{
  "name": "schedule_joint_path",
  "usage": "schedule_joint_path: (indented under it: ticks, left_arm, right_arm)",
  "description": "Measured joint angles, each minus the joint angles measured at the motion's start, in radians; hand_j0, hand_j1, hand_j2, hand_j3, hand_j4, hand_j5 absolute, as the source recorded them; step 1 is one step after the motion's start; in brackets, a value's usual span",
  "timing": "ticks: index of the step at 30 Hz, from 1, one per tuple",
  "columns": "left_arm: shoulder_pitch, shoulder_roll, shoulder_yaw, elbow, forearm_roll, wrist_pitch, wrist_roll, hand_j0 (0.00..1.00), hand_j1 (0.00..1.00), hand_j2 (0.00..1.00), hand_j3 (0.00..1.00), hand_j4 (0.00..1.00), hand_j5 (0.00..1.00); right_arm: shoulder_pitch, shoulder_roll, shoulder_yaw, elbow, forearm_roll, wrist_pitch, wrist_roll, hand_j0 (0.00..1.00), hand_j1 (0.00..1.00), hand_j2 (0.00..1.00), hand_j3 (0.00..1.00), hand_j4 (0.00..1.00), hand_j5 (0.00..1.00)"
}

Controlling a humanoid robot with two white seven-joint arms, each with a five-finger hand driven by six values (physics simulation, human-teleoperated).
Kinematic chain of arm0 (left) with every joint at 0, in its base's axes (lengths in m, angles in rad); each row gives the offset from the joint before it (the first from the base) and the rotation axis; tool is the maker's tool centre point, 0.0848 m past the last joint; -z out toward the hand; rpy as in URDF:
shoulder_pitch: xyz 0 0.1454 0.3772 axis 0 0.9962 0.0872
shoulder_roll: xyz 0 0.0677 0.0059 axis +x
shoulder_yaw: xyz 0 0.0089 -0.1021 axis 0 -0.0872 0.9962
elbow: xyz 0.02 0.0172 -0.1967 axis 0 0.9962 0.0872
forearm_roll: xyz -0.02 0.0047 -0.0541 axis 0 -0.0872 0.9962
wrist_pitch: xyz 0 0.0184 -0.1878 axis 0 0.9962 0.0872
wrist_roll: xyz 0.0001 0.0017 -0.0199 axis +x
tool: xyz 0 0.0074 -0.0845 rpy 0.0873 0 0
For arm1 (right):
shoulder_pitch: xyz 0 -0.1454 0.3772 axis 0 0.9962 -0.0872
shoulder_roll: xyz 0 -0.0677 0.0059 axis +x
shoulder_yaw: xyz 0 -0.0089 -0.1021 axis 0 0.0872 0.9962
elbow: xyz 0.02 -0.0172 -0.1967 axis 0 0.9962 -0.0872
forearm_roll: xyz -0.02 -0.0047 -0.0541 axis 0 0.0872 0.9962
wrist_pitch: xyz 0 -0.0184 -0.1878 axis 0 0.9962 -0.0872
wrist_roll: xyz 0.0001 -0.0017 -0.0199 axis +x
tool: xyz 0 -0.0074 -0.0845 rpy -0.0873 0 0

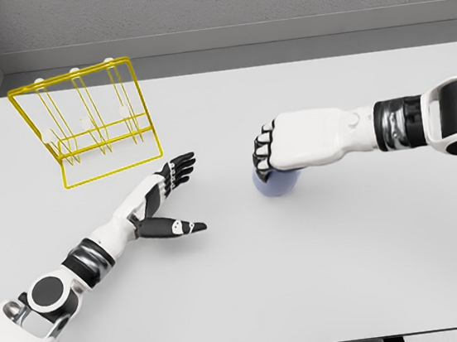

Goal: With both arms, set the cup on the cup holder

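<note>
Right of the table's (327, 292) middle, the right hand (281, 154) comes in from the right edge and sits over the cup (278, 183), its dark-tipped fingers curled down around the top — it looks to be grasping the cup, though how firmly cannot be told from above. The left hand (169, 197) lies released nearer the middle, palm turned inward, fingers spread and thumb out, holding nothing and well apart from the cup. Toward the far left corner stands the cup holder (89, 125), a yellow wire rack tilted back with white-tipped pegs along its top. The risk, as I judge it, lies in the transfer: the cup is gripped from above by one hand alone, so a lift could let it slip or tilt, and a passing between hands could drop it if the left closes late. A careless approach could also knock the light rack — or miss a peg. Only the cup's lower part shows: pale lavender-blue, smooth and rounded, resting on the surface.
</note>
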Motion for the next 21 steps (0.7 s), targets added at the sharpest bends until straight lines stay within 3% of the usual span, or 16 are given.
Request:
schedule_joint_path:
  ticks: [15, 16, 17, 18, 21]
  left_arm:
    - [-0.012, -0.003, 0.0, 0.022, 0.001, 0.0, 0.0, 1.0, 1.0, 1.0, 1.0, 1.0, 1.0]
    - [-0.012, -0.003, 0.0, 0.022, 0.001, 0.0, 0.0, 1.0, 1.0, 1.0, 1.0, 1.0, 1.0]
    - [-0.012, -0.003, 0.0, 0.023, 0.001, 0.0, 0.0, 1.0, 1.0, 1.0, 1.0, 1.0, 1.0]
    - [-0.012, -0.003, 0.0, 0.023, 0.001, 0.0, 0.0, 1.0, 1.0, 1.0, 1.0, 1.0, 1.0]
    - [-0.012, -0.003, 0.0, 0.023, 0.001, 0.0, 0.0, 1.0, 1.0, 1.0, 1.0, 1.0, 1.0]
  right_arm:
    - [0.0, 0.085, 0.043, 0.0, 0.003, 0.0, 0.0, 0.58, 0.58, 0.58, 0.58, 0.58, 0.58]
    - [0.0, 0.086, 0.044, 0.0, 0.003, 0.0, 0.0, 0.6, 0.6, 0.6, 0.6, 0.6, 0.6]
    - [0.0, 0.086, 0.046, 0.0, 0.004, 0.0, 0.0, 0.73, 0.73, 0.73, 0.73, 0.73, 0.73]
    - [0.0, 0.087, 0.05, 0.0, 0.006, 0.0, 0.0, 1.0, 1.0, 1.0, 1.0, 1.0, 1.0]
    - [-0.002, 0.088, 0.055, 0.0, 0.011, 0.0, 0.0, 1.0, 1.0, 1.0, 1.0, 1.0, 1.0]
